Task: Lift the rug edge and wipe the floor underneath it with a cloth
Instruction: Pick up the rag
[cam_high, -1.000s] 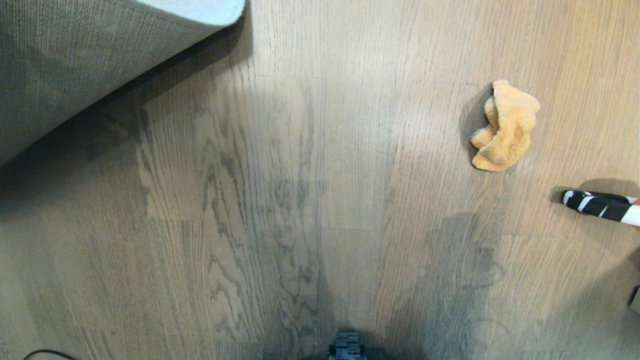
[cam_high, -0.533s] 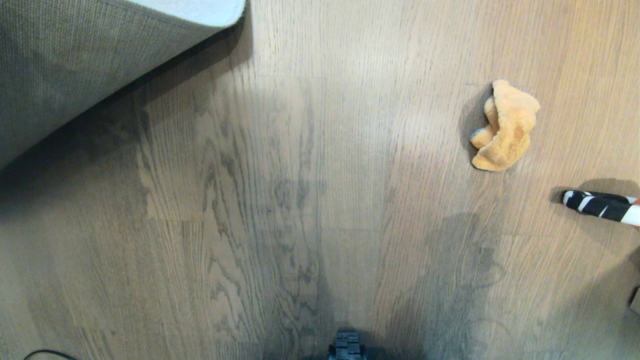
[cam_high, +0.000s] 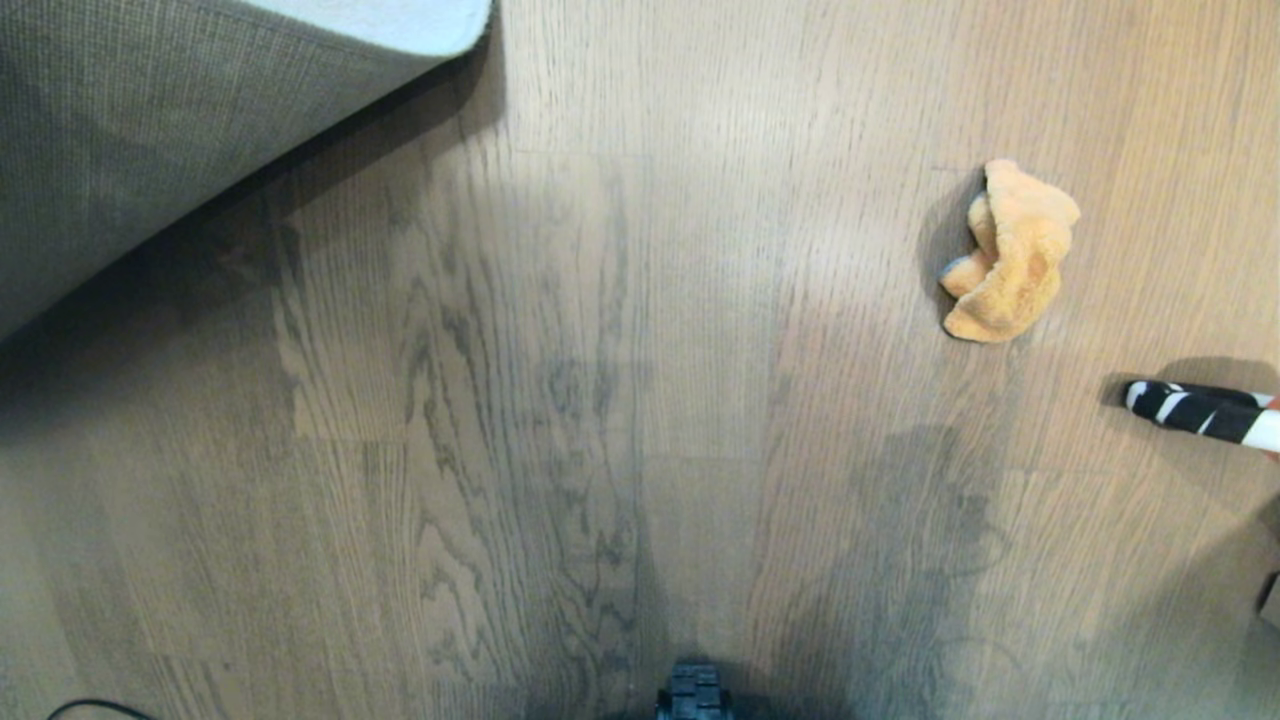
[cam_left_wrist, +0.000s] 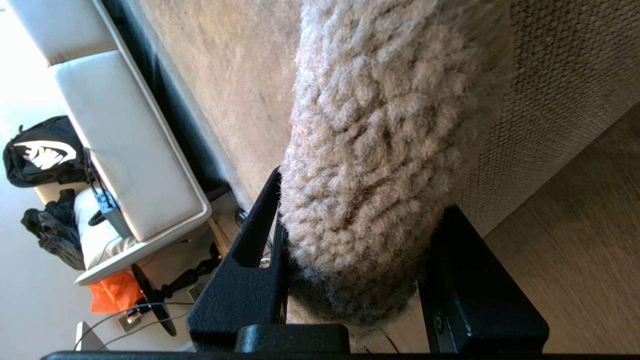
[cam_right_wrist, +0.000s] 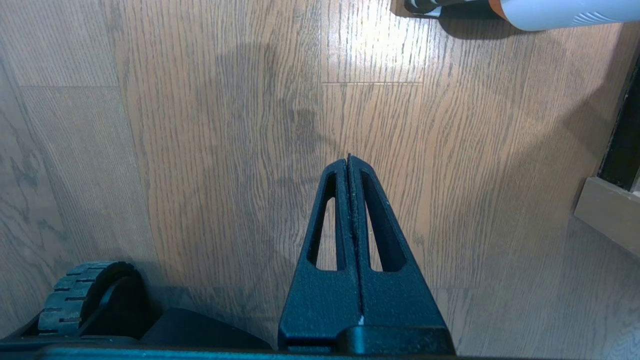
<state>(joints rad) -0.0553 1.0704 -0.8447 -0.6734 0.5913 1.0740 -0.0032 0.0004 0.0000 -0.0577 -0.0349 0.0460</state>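
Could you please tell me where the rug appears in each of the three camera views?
Head view: the rug fills the upper left corner, its edge lifted so the woven backing shows.
Left wrist view: the rug runs down the middle, its folded edge pinched in the left hand.
Right wrist view: not in it.
Shared landmark: the wood floor.

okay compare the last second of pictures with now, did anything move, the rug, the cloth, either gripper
Nothing has visibly changed. The left gripper stays clamped on the folded edge of the rug, holding it up off the floor. The cloth lies untouched in the same spot, and the right gripper stays shut and empty above bare boards.
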